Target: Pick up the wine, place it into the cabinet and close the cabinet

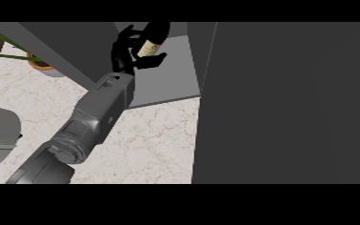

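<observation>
My left hand [130,52] is curled round the wine bottle [153,40], fingers behind it and thumb in front, holding it tilted inside the open cabinet [165,83] above its grey shelf. To the right, the dark cabinet door [281,105] fills the view.

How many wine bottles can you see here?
1: the wine bottle, held in the left hand inside the open cabinet. Its big door may hide others.

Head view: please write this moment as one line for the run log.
phase: placing | hand: shut on wine bottle | bottle: tilted, inside open cabinet | door: open, at right | other hand: not in view
</observation>
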Controlling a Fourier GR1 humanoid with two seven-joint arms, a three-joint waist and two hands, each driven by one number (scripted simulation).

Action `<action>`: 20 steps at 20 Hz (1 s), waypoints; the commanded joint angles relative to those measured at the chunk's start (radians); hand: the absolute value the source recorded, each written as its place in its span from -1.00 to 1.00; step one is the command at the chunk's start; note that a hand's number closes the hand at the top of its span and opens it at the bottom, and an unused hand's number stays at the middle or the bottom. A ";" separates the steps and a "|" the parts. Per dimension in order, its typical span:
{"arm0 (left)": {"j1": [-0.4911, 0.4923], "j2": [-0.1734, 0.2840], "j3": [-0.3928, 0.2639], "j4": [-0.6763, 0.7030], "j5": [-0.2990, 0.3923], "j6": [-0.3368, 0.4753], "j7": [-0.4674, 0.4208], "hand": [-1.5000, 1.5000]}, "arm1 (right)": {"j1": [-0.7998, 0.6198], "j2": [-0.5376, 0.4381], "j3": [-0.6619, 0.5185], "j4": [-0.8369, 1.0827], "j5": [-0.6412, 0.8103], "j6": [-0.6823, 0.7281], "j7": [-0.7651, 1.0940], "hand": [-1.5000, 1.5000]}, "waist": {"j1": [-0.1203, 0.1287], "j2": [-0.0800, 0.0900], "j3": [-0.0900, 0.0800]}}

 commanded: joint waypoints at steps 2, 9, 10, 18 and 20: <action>0.030 0.070 -0.009 0.016 -0.012 -0.050 0.012 -1.00 | 0.026 0.009 -0.002 -0.028 -0.002 -0.003 -0.008 -1.00 | 0.009 0.005 -0.003; 0.022 0.085 -0.013 0.016 -0.017 -0.080 -0.001 -1.00 | 0.004 0.008 0.004 -0.024 -0.008 -0.010 0.009 -1.00 | 0.022 -0.003 -0.005; 0.018 0.077 -0.020 0.016 -0.024 -0.084 -0.024 -1.00 | 0.010 0.015 0.016 -0.024 0.003 -0.011 0.003 -1.00 | 0.023 -0.003 -0.005; 0.011 0.073 -0.039 -0.041 -0.043 -0.337 -0.047 -1.00 | -0.008 0.005 0.000 -0.032 -0.007 -0.032 0.028 -1.00 | 0.059 -0.028 -0.004; 0.022 0.093 -0.011 -0.100 -0.016 -0.444 -0.116 -1.00 | 0.012 -0.006 -0.014 -0.024 0.008 -0.023 0.014 -1.00 | 0.084 -0.035 -0.004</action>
